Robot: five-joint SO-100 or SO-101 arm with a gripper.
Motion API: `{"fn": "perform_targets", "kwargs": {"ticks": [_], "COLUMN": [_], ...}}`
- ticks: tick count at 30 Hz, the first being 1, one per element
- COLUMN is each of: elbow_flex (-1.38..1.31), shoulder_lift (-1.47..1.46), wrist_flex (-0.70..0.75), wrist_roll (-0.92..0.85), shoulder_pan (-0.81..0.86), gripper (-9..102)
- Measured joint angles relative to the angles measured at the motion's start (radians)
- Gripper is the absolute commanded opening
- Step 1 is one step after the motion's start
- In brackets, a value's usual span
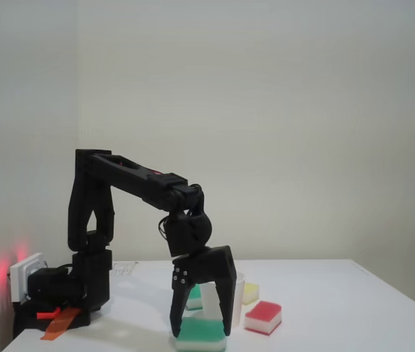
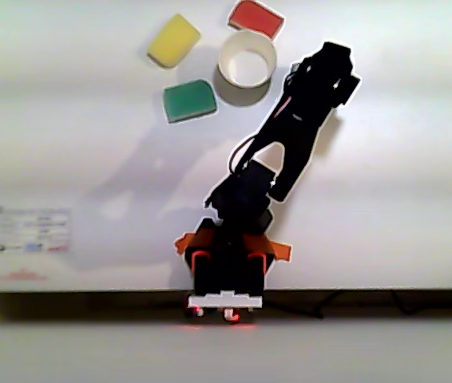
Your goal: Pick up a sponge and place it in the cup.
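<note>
The claw (image 1: 200, 331) points straight down, fingers spread wide and straddling the sponge (image 1: 202, 336) on the table (image 1: 339, 308). In the fixed view the cup (image 1: 237, 297) stands just behind the claw. The sponge is a flat block, green layer on top of white, lying in front of the cup with its long axis across the fixed view.

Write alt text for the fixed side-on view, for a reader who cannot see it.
A black robot arm bends down over a white table, its open gripper straddling a green-and-white sponge at the front. Behind the fingers stand a white cup and a second green sponge, with a yellow sponge and a red-and-white sponge to the right.
</note>
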Motion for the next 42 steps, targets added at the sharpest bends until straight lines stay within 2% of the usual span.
{"fn": "perform_targets", "kwargs": {"ticks": [18, 29, 36, 42], "elbow_flex": [0.149, 0.15, 0.135, 0.103], "shoulder_lift": [0.072, 0.061, -0.031, -0.071], "wrist_flex": [-0.058, -0.104, -0.161, -0.229], "wrist_roll": [-0.057, -0.048, -0.04, -0.015], "shoulder_pan": [-0.104, -0.137, -0.137, -0.135], "gripper": [39, 38, 33, 16]}}
